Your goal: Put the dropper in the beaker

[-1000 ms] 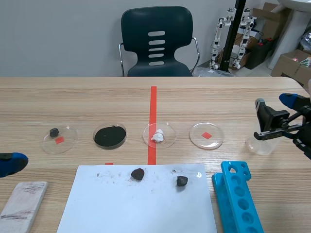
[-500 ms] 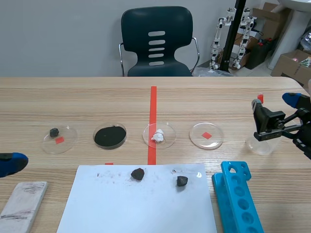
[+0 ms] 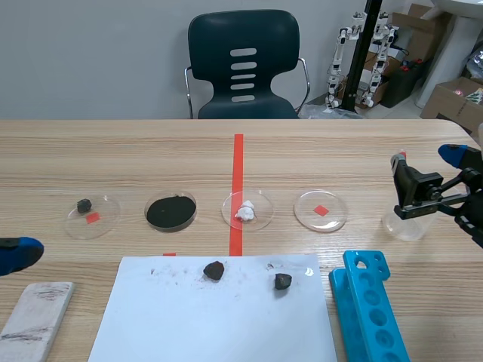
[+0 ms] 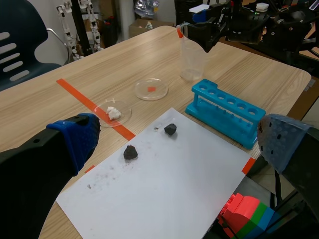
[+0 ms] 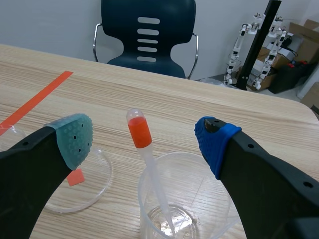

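A clear plastic dropper point(image 5: 144, 159) with an orange-red bulb stands tilted inside the clear beaker point(image 5: 182, 199), its tip at the beaker's bottom and its stem against the rim. My right gripper point(image 5: 144, 137) is open above the beaker, one finger on each side of the bulb, not touching it. In the scene view the beaker point(image 3: 407, 224) stands at the table's right, with the right gripper point(image 3: 430, 177) over it and the dropper's bulb point(image 3: 403, 154) just showing. My left gripper point(image 4: 174, 144) is open at the table's left edge, holding nothing.
Several petri dishes lie in a row across the table's middle point(image 3: 321, 210). A white sheet point(image 3: 215, 317) carries two dark lumps point(image 3: 214, 270). A blue tube rack point(image 3: 370, 313) sits near the beaker. A whitish block point(image 3: 34, 320) lies at the front left.
The right gripper's fingers have spread a little further apart around the dropper, which rests in the beaker. The left arm has stayed still.
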